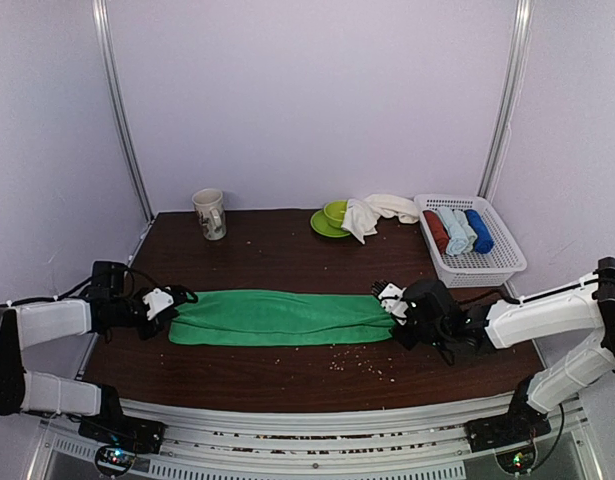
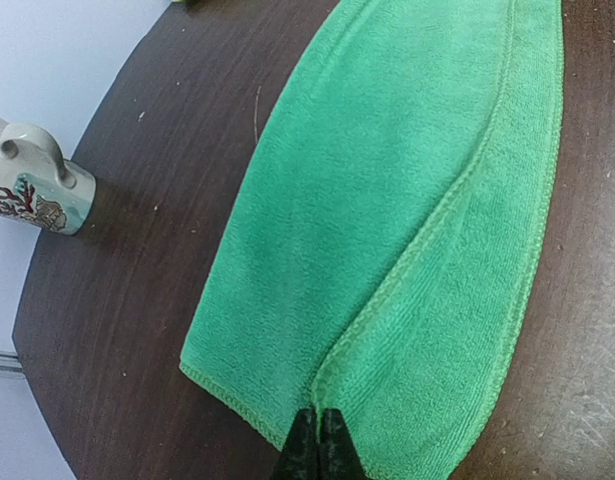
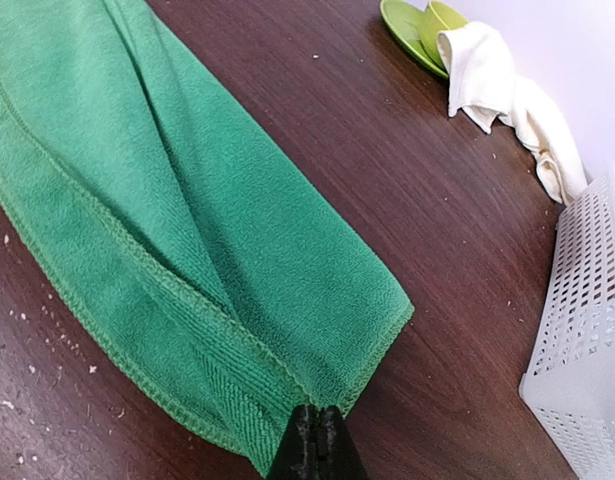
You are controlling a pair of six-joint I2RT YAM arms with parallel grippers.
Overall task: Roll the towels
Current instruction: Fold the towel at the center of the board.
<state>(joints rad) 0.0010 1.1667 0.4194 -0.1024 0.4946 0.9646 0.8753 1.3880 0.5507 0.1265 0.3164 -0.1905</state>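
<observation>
Top external view: I am holding the folded green towel (image 1: 282, 317) stretched lengthwise across the near half of the tabletop (image 1: 277, 245), left gripper (image 1: 172, 302) and right gripper (image 1: 387, 298) each clamped on an end. Rolling appears yet to begin; the cream-white towel (image 1: 372, 212) is waiting by the far edge.

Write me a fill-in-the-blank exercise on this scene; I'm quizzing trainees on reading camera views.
1. The towel pinched at its two ends by the left end effector and the right end effector is ___ in colour.
2. The white towel is beside a bowl, which stands between the mug and the ___.
3. The basket holds ___ rolled towels.

Missing words: green; basket; three.
</observation>
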